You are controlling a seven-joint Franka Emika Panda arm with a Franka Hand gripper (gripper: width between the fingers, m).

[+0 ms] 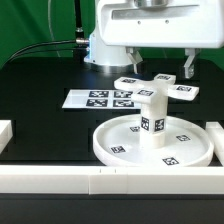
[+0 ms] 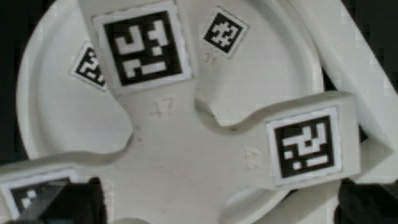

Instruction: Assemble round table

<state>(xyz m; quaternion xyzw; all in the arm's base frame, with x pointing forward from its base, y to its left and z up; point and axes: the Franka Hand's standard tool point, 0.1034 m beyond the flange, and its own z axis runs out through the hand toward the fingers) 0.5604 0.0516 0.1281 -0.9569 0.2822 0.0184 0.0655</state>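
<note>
Seating the white plastic cross-shaped foot (image 1: pixel 155 89) on the short white cylinder leg (image 1: pixel 152 118) is the step in hand. The leg stands upright at the centre of the large white rimmed round disc (image 1: pixel 120 146) on the black desk (image 1: pixel 40 85). The tool (image 1: pixel 160 72) hovers above the foot, jaws apart, holding nothing. Verify the foot sits level and centred before regripping to turn it.

White cross-shaped foot (image 1: pixel 155 89) tops upright leg (image 1: pixel 153 122) on round disc (image 1: pixel 120 147).
</note>
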